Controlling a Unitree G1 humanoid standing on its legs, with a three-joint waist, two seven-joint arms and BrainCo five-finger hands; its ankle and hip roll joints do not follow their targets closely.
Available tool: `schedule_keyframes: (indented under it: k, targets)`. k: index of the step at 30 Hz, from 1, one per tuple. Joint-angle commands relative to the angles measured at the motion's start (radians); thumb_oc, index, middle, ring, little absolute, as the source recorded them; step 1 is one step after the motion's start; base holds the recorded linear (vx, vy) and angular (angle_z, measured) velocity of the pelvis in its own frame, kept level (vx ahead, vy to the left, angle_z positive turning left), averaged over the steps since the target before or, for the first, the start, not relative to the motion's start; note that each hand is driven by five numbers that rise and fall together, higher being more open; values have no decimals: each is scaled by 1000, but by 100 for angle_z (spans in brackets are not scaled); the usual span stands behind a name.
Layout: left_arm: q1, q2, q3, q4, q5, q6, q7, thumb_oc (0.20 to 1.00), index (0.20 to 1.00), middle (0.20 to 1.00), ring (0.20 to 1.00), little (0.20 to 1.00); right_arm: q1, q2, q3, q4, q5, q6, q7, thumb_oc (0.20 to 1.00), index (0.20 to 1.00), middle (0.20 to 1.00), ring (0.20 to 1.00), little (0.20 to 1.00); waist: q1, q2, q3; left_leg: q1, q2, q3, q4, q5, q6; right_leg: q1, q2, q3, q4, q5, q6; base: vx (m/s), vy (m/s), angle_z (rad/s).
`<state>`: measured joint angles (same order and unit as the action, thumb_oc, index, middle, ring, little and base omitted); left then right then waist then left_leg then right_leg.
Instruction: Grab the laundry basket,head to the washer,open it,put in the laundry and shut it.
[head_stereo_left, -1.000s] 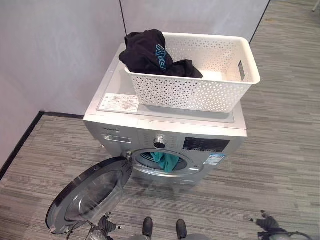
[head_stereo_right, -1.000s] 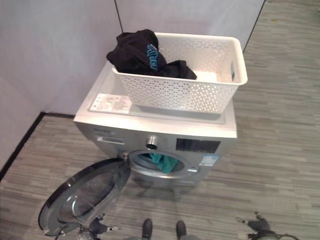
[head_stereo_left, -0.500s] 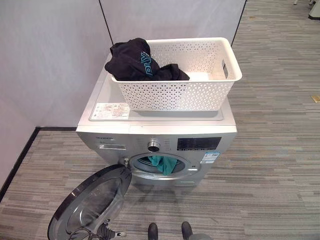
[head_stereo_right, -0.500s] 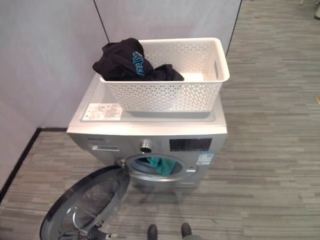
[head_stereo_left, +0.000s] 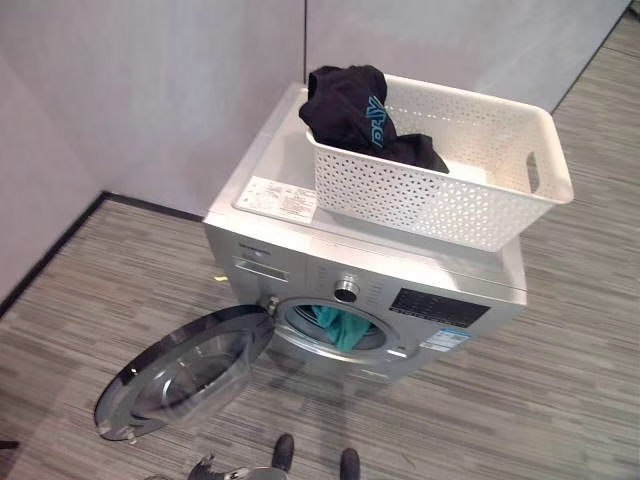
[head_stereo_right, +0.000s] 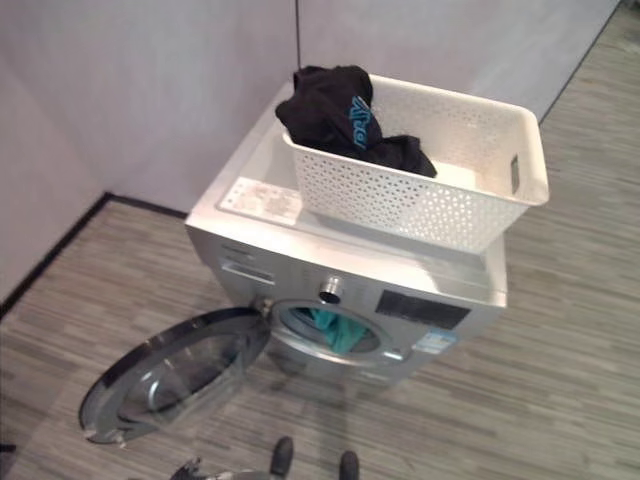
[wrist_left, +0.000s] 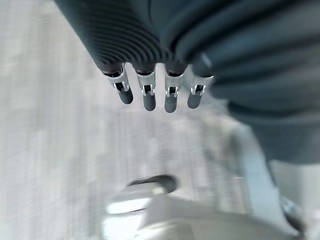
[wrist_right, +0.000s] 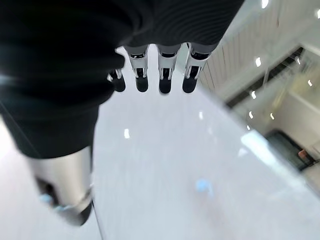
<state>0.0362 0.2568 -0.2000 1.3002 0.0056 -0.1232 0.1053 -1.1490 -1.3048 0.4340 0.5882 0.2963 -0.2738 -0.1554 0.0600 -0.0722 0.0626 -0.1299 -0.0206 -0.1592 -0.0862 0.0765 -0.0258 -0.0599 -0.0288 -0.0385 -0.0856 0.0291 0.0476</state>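
My left hand (wrist_left: 150, 90) is hanging low at my side, its fingers (wrist_left: 171, 100) straight, slightly spread and holding nothing. My right hand (wrist_right: 150, 75) is raised high, fingers (wrist_right: 165, 80) loose and empty.

Nearest on the floor (head_stereo_left: 80, 310), the washer door (head_stereo_left: 185, 368) is swinging wide open to my left, lying almost flat and low. Just behind its hinge the round opening (head_stereo_left: 335, 327) is showing a teal garment (head_stereo_left: 338, 325) that is draping over the lip, part in and part out as far as I can tell. Above that, the washer (head_stereo_left: 300, 265) is carrying the white basket (head_stereo_left: 480, 205) on its top. A black garment (head_stereo_left: 360, 105) is heaped in the basket's left end, spilling over the rim toward the wall (head_stereo_left: 150, 90).

The risk I am judging: if I shut the door now, the teal cloth is likely to catch in the seal, and the black one is going to be left out. The low door is also sitting where my legs could knock it.

The basket's long axis is running across the washer top, left to right and skewed a little, its handle slot facing right. The black garment is piled rather than stretched, so I am reading no clear axis in it.
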Motion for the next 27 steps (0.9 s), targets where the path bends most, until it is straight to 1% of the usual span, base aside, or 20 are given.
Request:
schedule_keyframes:
  k: [1,2,3,4,5,6,7,10,11,12,16,17,19,20,21,22,24,25,27]
  targets:
    - [38,40,-5,81,-37,8,-8,1000,1000,1000,1000,1000,-180,38,137,106,57,16,25,1000,1000,1000,1000,1000,48,-62,-19,-11,41,-18,-1,-25,-25,-10,-116,46,-2,38,111,11,41,13]
    - [36,39,-6,84,-40,9,-10,1000,1000,1000,1000,1000,-239,54,201,146,50,30,37,1000,1000,1000,1000,1000,53,-62,-18,-16,40,-19,-1,-23,-25,-14,-116,45,-2,40,111,9,41,4]
    - [33,51,-6,87,-44,11,-10,1000,1000,1000,1000,1000,-363,77,345,215,-13,61,63,1000,1000,1000,1000,1000,66,-74,-12,-27,38,-23,-1,-19,-25,-20,-117,42,-2,44,112,10,35,0]
    - [29,58,-3,88,-48,10,-10,1000,1000,1000,1000,1000,-419,91,415,244,-28,74,84,1000,1000,1000,1000,1000,73,-80,-9,-33,38,-27,-1,-16,-24,-24,-117,40,-2,46,113,0,0,0]
    - [28,53,-2,88,-48,10,-10,1000,1000,1000,1000,1000,-434,93,429,249,-26,74,85,1000,1000,1000,1000,1000,72,-75,-9,-34,38,-27,-1,-16,-24,-25,-118,40,-2,46,113,8,18,9]
    - [28,57,0,85,-53,10,-12,1000,1000,1000,1000,1000,-465,104,472,262,-28,80,110,1000,1000,1000,1000,1000,78,-79,-5,-39,37,-30,-1,-14,-24,-28,-118,36,-2,48,114,-16,22,21]
    - [25,63,15,73,-86,7,-16,1000,1000,1000,1000,1000,-478,114,496,227,-14,86,129,1000,1000,1000,1000,1000,92,-84,15,-60,37,-37,-1,-5,-25,-44,-124,25,-2,56,119,-20,25,23]
    - [16,63,9,73,-95,4,-12,1000,1000,1000,1000,1000,-473,114,505,249,-11,94,138,1000,1000,1000,1000,1000,97,-89,20,-70,36,-45,-1,-2,-25,-52,-125,22,-2,59,119,-8,9,5]
    - [9,61,2,74,-94,4,-15,1000,1000,1000,1000,1000,-478,120,542,263,-46,107,163,1000,1000,1000,1000,1000,100,-94,24,-74,34,-49,-1,0,-24,-55,-125,20,-2,63,119,23,20,9]
    - [3,66,-6,65,-91,5,-20,1000,1000,1000,1000,1000,-510,105,615,243,-94,116,183,1000,1000,1000,1000,1000,102,-100,35,-85,32,-55,-1,3,-24,-61,-127,16,-2,66,120,22,20,6]
    - [-4,64,-25,36,-97,-4,-15,1000,1000,1000,1000,1000,-510,117,642,288,-148,124,175,1000,1000,1000,1000,1000,111,-102,56,-104,28,-63,-1,7,-22,-73,-131,10,-2,71,123,-3,11,5]
    - [-15,64,-36,21,-98,-8,-6,1000,1000,1000,1000,1000,-493,145,632,337,-223,132,142,1000,1000,1000,1000,1000,124,-101,74,-116,24,-67,2,10,-19,-82,-134,8,-2,75,124,-12,26,12]
    - [-33,66,-52,13,-99,-10,3,1000,1000,1000,1000,1000,-503,189,646,382,-310,139,122,1000,1000,1000,1000,1000,135,-102,88,-127,21,-68,4,11,-18,-93,-136,10,-2,82,126,-5,19,2]
    - [-33,66,-52,13,-99,-10,3,1000,1000,1000,1000,1000,-504,189,648,383,-311,139,122,1000,1000,1000,1000,1000,135,-102,88,-127,21,-67,5,11,-18,-93,-136,11,-2,83,126,0,0,0]
    - [-54,61,-77,0,-97,-15,15,1000,1000,1000,1000,1000,-504,234,616,450,-334,142,72,1000,1000,1000,1000,1000,150,-97,103,-140,16,-73,6,13,-16,-103,-139,7,-2,87,128,0,0,0]
    - [-54,62,-77,1,-98,-15,15,1000,1000,1000,1000,1000,-504,235,615,452,-334,141,71,1000,1000,1000,1000,1000,150,-99,103,-141,16,-73,6,13,-15,-104,-139,7,-2,88,128,0,0,0]
    - [-77,56,-106,-14,-96,-23,37,1000,1000,1000,1000,1000,-505,271,590,493,-367,144,7,1000,1000,1000,1000,1000,166,-94,116,-158,8,-83,9,16,-13,-115,-141,5,-2,91,129,-2,5,3]
    - [-106,57,-132,-29,-95,-29,53,1000,1000,1000,1000,1000,-523,308,612,526,-441,146,-31,1000,1000,1000,1000,1000,191,-91,134,-184,-4,-103,10,24,-11,-132,-146,-3,-2,95,132,-9,35,8]
    - [-110,55,-138,-35,-99,-33,59,1000,1000,1000,1000,1000,-527,314,610,529,-440,144,-42,1000,1000,1000,1000,1000,196,-88,141,-195,-7,-110,11,27,-11,-138,-148,-8,-2,96,132,-5,15,-2]
